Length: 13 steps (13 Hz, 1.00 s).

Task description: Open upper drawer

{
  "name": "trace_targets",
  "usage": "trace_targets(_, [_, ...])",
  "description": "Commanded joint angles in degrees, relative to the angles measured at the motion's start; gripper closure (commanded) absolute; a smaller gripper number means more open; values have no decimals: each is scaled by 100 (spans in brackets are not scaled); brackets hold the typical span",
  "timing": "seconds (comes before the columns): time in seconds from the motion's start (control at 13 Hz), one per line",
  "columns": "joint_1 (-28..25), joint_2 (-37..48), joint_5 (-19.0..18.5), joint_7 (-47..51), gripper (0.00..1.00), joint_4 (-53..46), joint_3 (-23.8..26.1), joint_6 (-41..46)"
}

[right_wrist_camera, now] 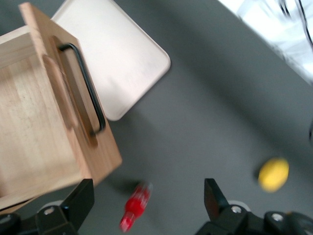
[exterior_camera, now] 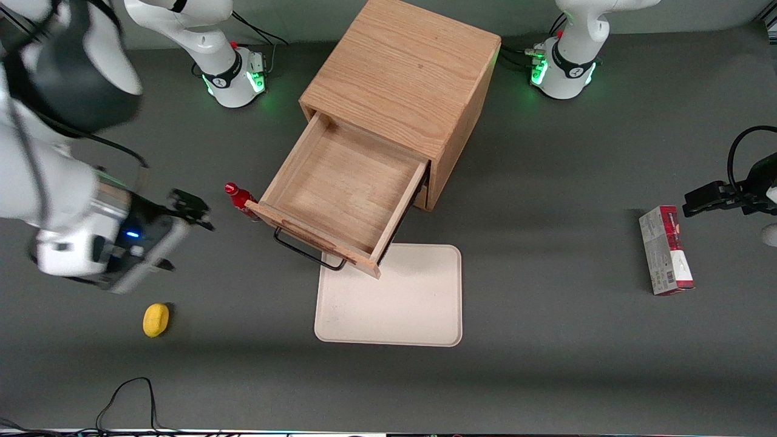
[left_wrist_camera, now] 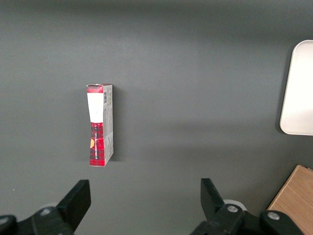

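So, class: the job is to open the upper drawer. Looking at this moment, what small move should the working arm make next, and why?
Probably just retreat a little more and stop. The upper drawer is already pulled well out of the cabinet, its tray bare and its black handle untouched. The gripper hangs open toward the working arm's end, near the red bottle, holding nothing.

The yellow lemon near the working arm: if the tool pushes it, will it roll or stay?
The lemon looks rounded and oval, so it would probably roll, likely wobbling off a straight path. It lies alone on the flat grey table, with nothing to stop it. The tool, open, hangs away from the upper drawer, which is pulled out.
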<state>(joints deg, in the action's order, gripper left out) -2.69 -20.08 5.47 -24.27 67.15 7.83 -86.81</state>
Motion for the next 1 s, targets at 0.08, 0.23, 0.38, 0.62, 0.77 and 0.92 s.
trace_targets(0.08, [-29,2100,192,1747,0,2639,-615,-186])
trace_targets(0.23, [-38,3163,-210,2389,0,3826,-660,-616])
trace_targets(0.38, [-29,3651,-379,2690,0,4314,-625,-838])
trace_targets(0.62, [-21,3512,-783,2709,0,4201,-590,-803])
trace_targets(0.77, [-29,3450,-714,2717,0,4157,-590,-812])
trace_targets(0.92, [-29,3432,-696,2717,0,4139,-581,-847])
